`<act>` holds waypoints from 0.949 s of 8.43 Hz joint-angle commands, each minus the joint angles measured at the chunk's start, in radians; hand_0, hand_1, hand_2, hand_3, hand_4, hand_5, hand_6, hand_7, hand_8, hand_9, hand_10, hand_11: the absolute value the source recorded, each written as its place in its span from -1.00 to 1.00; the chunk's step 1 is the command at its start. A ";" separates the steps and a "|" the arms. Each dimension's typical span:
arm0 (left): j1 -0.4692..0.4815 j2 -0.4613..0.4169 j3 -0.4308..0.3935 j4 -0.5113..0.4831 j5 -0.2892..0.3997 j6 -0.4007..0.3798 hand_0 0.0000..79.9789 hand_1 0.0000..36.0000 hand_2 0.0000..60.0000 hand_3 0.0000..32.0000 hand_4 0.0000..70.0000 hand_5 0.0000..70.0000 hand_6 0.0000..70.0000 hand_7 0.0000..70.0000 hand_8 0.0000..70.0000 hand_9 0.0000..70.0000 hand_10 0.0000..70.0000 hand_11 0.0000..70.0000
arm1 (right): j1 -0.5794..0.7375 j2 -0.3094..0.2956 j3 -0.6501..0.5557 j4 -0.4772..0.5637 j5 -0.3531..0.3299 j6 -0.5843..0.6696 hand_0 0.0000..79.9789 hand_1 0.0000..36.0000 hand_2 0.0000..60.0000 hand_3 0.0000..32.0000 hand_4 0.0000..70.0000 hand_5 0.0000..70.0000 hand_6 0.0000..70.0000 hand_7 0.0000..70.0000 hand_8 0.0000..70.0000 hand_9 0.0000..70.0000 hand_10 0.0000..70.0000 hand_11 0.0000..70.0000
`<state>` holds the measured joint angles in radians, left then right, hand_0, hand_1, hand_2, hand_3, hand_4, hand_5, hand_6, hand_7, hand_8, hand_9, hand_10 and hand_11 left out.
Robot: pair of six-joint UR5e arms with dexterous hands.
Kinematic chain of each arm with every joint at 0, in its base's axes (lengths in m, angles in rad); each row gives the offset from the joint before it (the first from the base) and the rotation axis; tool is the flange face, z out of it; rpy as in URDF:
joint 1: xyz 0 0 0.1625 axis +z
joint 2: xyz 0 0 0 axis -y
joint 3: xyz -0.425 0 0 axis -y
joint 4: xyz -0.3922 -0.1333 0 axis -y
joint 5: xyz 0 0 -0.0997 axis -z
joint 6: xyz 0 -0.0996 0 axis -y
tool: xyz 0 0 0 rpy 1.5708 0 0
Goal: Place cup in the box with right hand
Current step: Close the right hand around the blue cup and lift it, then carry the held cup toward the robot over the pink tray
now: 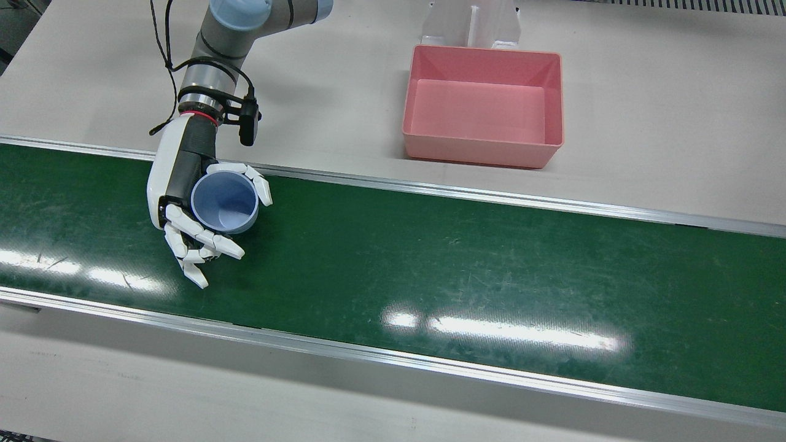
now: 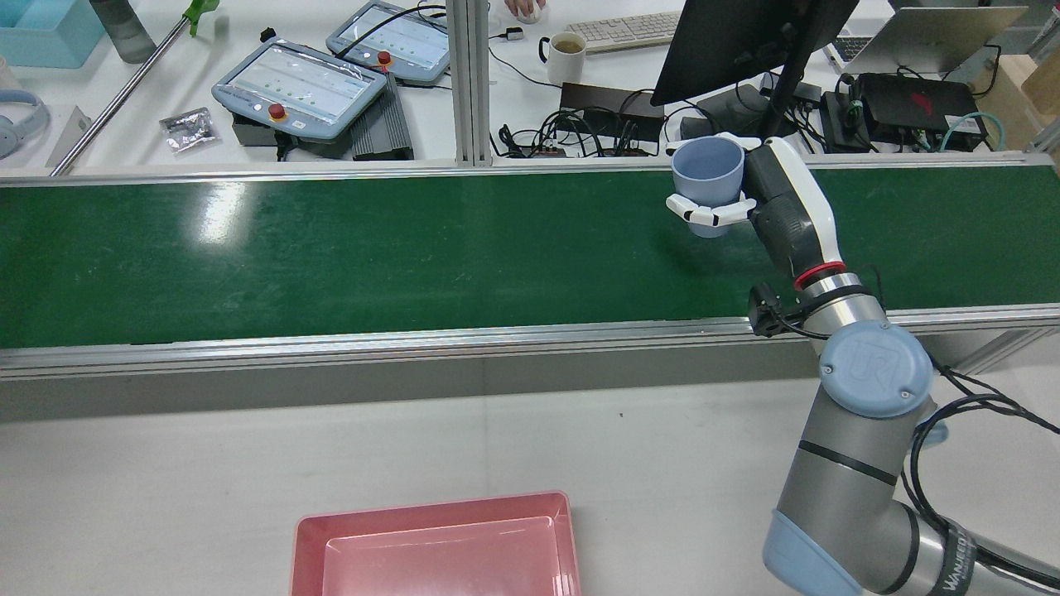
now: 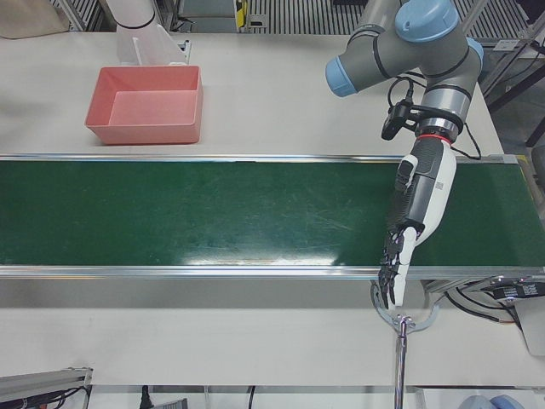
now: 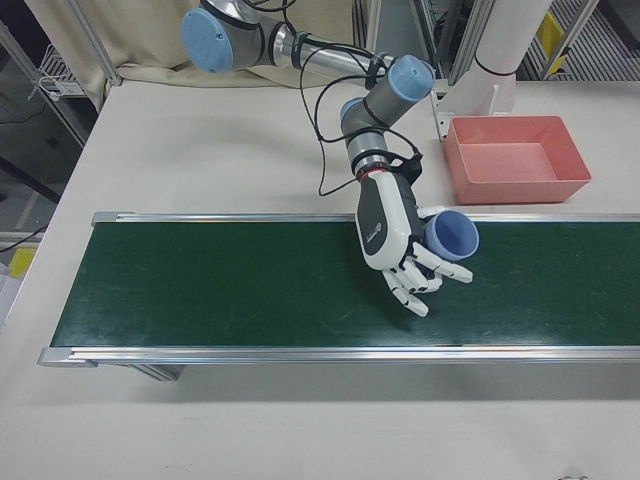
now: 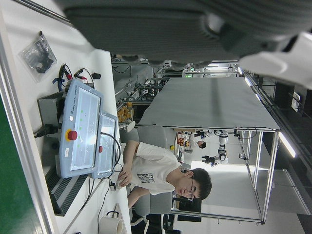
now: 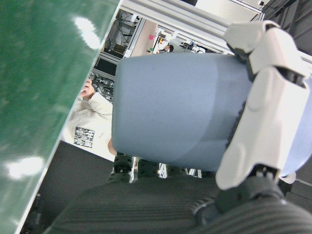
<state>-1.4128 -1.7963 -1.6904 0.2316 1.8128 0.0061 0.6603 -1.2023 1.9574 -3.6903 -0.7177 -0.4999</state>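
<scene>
Front view: right hand point(image 1: 184, 202) grips upright cup point(image 1: 225, 201) above green belt point(image 1: 430, 264).

robot hand point(image 1: 184, 209) holding blue cup point(image 1: 225, 202), pink box point(image 1: 483, 105)

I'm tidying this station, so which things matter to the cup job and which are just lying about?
Job: blue cup, held by the right hand; empty pink box.
Lying about: two teach pendants, coffee mug, keyboard, laptop.
</scene>
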 commanded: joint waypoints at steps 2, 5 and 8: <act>0.000 0.000 0.000 0.002 0.000 0.000 -1.00 -1.00 -1.00 -1.00 -1.00 -1.00 -1.00 -1.00 -1.00 -1.00 -1.00 -1.00 | -0.057 -0.002 0.454 -0.056 -0.152 -0.336 0.32 0.50 0.42 -1.00 0.04 -0.73 -0.02 1.00 0.07 0.73 -0.55 -0.31; 0.000 0.000 0.000 -0.002 0.000 0.000 -1.00 -1.00 -1.00 -1.00 -1.00 -1.00 -1.00 -1.00 -1.00 -1.00 -1.00 -1.00 | -0.271 -0.013 0.546 -0.056 -0.160 -0.474 0.27 0.40 0.52 -1.00 0.15 -0.75 -0.02 1.00 0.10 0.77 -0.50 -0.24; 0.000 0.000 0.000 0.000 0.000 0.000 -1.00 -1.00 -1.00 -1.00 -1.00 -1.00 -1.00 -1.00 -1.00 -1.00 -1.00 -1.00 | -0.468 -0.016 0.426 0.010 -0.147 -0.629 0.21 0.14 0.27 -1.00 -0.13 -0.76 -0.01 1.00 0.12 0.81 -0.42 -0.14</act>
<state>-1.4132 -1.7963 -1.6904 0.2304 1.8126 0.0061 0.3188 -1.2212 2.4819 -3.7416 -0.8722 -1.0295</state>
